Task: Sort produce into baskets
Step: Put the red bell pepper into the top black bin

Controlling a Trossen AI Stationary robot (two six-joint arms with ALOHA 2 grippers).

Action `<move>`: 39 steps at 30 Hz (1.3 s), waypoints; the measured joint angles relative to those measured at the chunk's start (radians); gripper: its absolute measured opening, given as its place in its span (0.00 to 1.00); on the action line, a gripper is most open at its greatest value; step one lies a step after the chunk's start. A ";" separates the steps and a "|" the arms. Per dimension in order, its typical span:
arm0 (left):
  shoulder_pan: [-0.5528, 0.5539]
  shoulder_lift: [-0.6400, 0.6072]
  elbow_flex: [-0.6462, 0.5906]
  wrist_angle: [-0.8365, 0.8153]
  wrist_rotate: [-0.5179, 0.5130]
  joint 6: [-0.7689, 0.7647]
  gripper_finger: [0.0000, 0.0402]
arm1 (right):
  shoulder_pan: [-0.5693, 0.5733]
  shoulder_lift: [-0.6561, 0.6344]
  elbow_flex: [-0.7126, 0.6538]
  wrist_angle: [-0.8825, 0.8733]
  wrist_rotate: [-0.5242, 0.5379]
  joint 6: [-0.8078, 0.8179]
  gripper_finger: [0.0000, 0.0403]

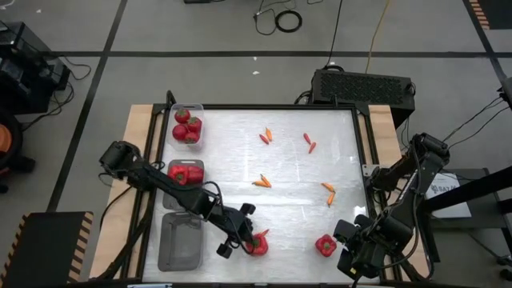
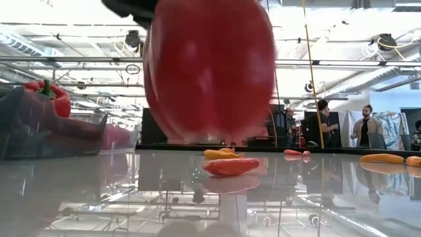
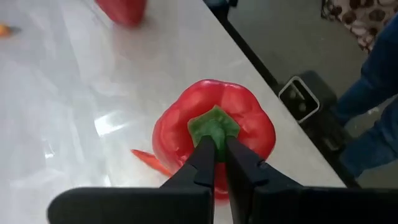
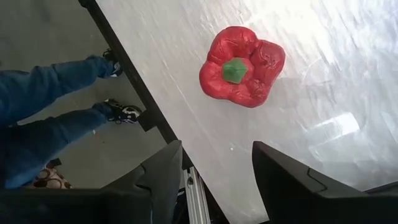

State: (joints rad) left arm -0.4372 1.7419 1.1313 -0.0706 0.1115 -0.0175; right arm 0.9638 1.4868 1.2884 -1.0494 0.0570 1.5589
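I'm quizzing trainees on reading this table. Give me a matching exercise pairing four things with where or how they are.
1. left claw
2. right claw
3. far basket
4. near basket

a. holds nothing
b. open, apart from a bell pepper
c. shut on a pepper's green stem
d. holds red produce

Pairs: 1-c, 2-b, 3-d, 4-a

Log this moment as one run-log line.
left gripper: shut on bell pepper stem, near table edge | right gripper: open, above second bell pepper | baskets: nearest one empty
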 joint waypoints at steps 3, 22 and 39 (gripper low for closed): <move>0.017 -0.070 0.000 -0.053 -0.010 -0.002 0.05 | -0.002 0.000 0.000 0.000 0.006 0.001 0.46; 0.052 -0.549 0.000 -0.880 -0.217 -0.267 0.05 | -0.167 0.000 0.000 0.001 0.056 -0.139 0.46; 0.050 -0.837 -0.298 -1.060 -0.184 -0.588 0.05 | -0.341 0.000 0.000 0.030 0.056 -0.362 0.46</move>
State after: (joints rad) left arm -0.3874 0.9051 0.8328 -1.1304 -0.0722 -0.6055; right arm 0.6229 1.4868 1.2884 -1.0194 0.1131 1.1972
